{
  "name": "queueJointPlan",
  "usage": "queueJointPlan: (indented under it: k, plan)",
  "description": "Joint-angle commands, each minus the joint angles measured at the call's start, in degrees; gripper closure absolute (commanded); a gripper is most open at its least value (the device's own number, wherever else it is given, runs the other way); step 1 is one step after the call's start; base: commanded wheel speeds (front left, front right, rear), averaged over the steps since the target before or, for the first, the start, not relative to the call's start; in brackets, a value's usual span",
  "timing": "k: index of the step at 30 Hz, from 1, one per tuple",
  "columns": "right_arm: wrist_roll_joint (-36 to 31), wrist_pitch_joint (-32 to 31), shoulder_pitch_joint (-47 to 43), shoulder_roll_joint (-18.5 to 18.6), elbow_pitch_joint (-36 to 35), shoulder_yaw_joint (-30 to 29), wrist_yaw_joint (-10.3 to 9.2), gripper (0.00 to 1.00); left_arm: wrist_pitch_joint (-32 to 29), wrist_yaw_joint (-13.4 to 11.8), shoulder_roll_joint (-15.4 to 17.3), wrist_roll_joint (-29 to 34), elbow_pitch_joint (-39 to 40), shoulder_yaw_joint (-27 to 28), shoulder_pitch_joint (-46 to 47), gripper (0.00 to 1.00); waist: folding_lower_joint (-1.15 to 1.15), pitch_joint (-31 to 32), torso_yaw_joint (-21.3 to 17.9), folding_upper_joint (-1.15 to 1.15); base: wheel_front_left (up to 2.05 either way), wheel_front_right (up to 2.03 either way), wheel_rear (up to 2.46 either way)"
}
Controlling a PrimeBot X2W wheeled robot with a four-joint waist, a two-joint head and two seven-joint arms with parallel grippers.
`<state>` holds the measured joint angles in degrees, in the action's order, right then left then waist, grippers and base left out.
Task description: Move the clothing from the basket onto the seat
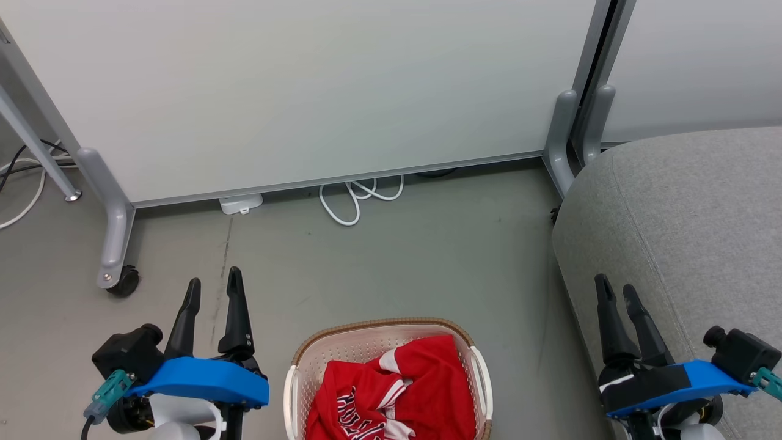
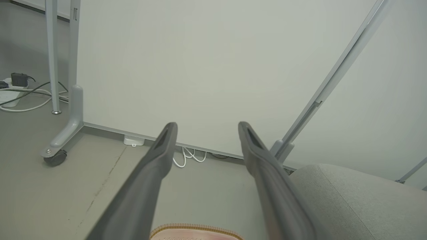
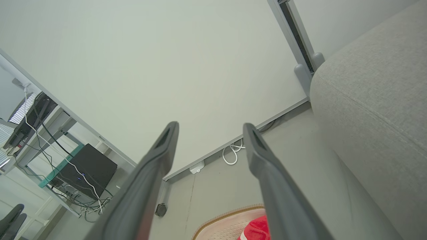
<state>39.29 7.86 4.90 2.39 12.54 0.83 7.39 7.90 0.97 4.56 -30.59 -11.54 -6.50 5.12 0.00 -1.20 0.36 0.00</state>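
Left gripper (image 1: 214, 276) and right gripper (image 1: 614, 282) flanked the basket (image 1: 379, 322), fingers apart, empty. Best move looked like pinching the clothing (image 1: 421, 373) at its highest fold.

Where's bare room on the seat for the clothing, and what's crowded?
The seat is bare where visible, from the partition to the right gripper. So is the floor between basket and partition, save a cable and box. The basket is crowded with clothing.

Crumpled red clothing (image 1: 421, 379) in cream basket (image 1: 360, 344) near grey seat (image 1: 690, 214)
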Motion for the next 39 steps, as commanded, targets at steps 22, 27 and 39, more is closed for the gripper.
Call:
queueJointPlan:
  k: [22,27,39]
  plan:
    - [-12.77,3.55,-0.82,0.56,0.08,0.32,0.13,0.0,3.5,3.56,-0.05,12.78,0.82,0.53,0.07,0.0,0.0,0.02,0.49,0.0,0.0,0.0,0.0]
    - [-15.2,4.18,-1.08,0.58,0.14,0.22,0.13,0.0,4.11,3.92,-0.27,15.43,0.49,0.6,-0.16,0.0,0.0,-0.05,0.49,0.0,0.0,0.0,0.0]
    - [-19.98,5.48,-1.32,0.6,0.31,0.1,0.14,0.0,5.45,4.61,-0.74,20.51,0.59,1.07,-0.3,0.0,0.0,-0.18,0.59,0.0,0.0,0.0,0.0]
